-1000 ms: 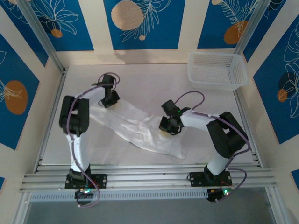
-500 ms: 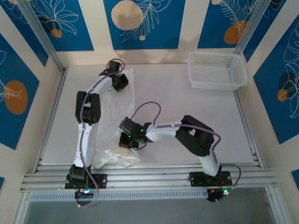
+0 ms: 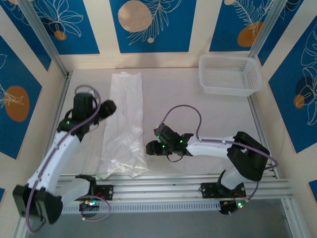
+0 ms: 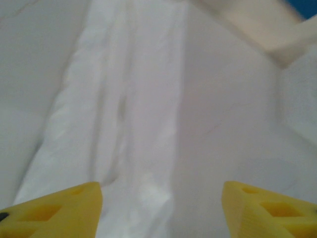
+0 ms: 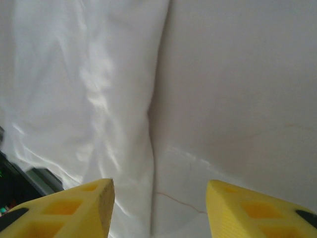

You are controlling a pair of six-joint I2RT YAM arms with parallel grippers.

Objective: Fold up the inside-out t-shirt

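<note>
We see the plain white thin-fabric t-shirt (image 3: 124, 130) lying flat on the pale table (image 3: 198, 104) as 1 long, narrow band. It runs from the far side toward the near edge, on the left half of the surface. Its far end is narrower and fairly square. Its near end spreads wider and is crumpled, with creases bunching there. Up close, soft lengthwise ridges run along the fabric, and its right edge forms 1 straight, rounded fold.
</note>
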